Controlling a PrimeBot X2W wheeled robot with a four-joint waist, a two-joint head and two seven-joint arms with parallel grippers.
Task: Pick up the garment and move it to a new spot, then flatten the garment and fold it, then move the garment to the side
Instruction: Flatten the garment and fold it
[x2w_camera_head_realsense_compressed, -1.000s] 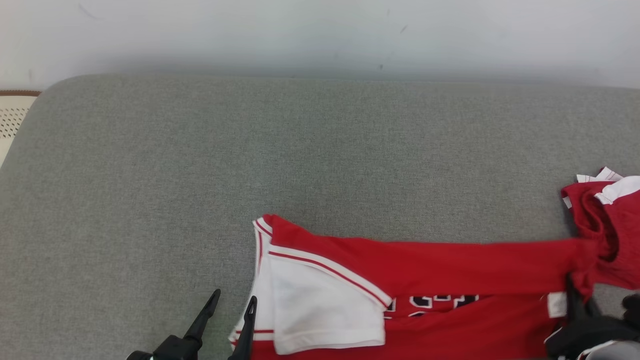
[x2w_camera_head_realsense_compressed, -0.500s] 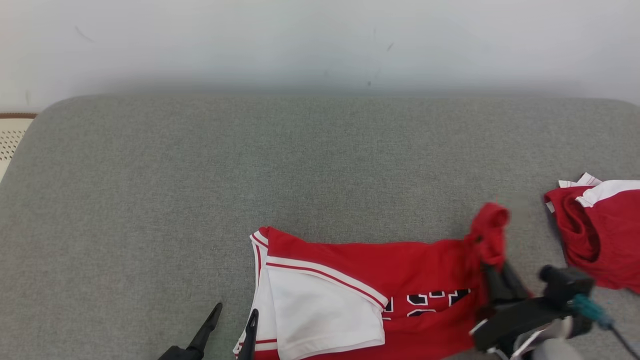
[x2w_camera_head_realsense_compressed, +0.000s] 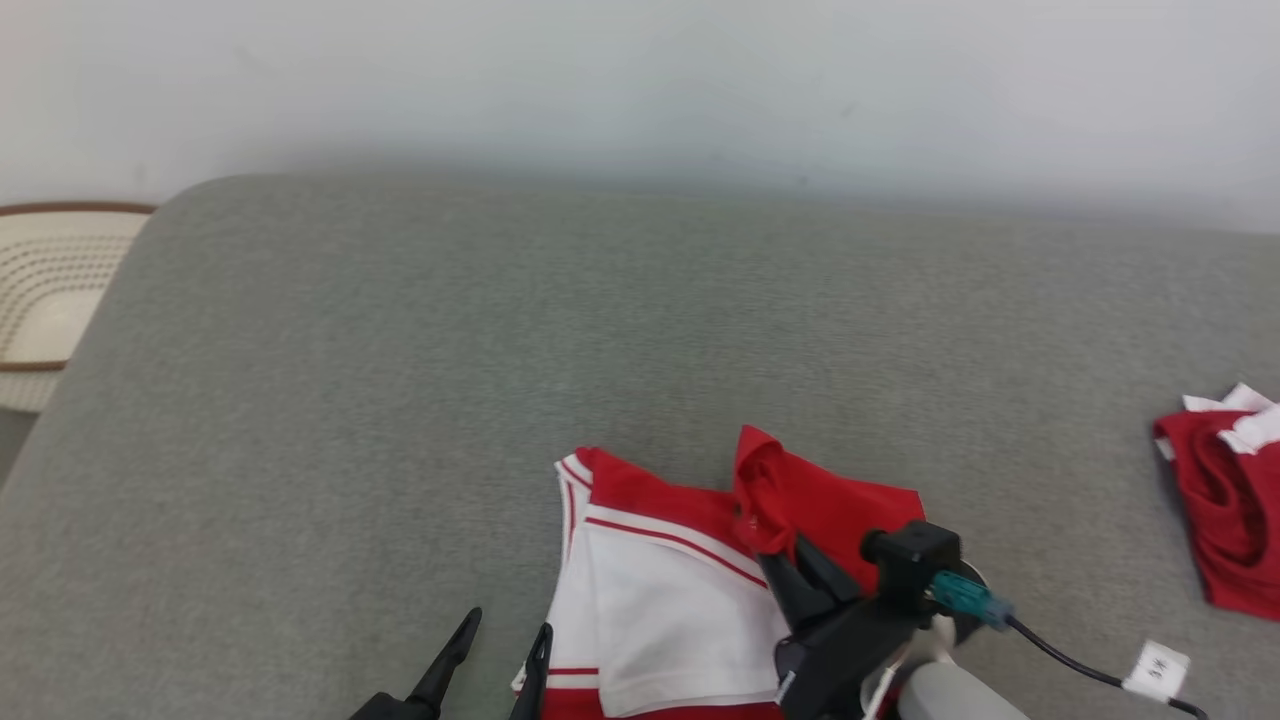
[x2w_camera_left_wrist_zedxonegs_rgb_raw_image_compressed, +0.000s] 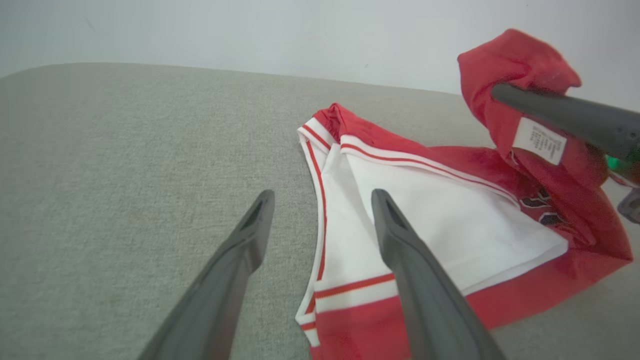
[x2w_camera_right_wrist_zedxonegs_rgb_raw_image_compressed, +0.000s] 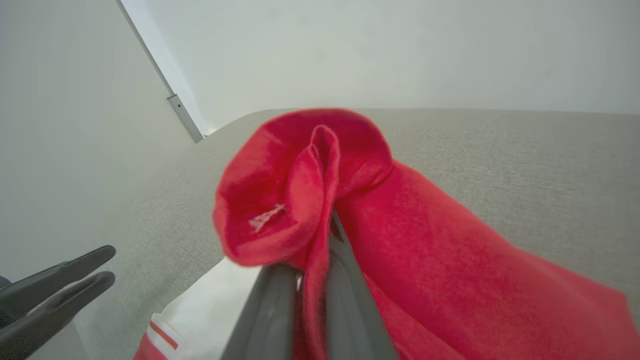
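One red-and-white garment, part folded at the near middle of the grey cushion, its red corner held up off the cushion, pinched tight between the closed fingers of the right gripper. Two grippers in all: the left gripper low over the cushion's near edge, fingers spread wide with nothing between them, one fingertip at the garment's striped hem. A second red garment crumpled at the cushion's right end, one plain pale wall behind the cushion, one cream perforated object off the cushion's left end.
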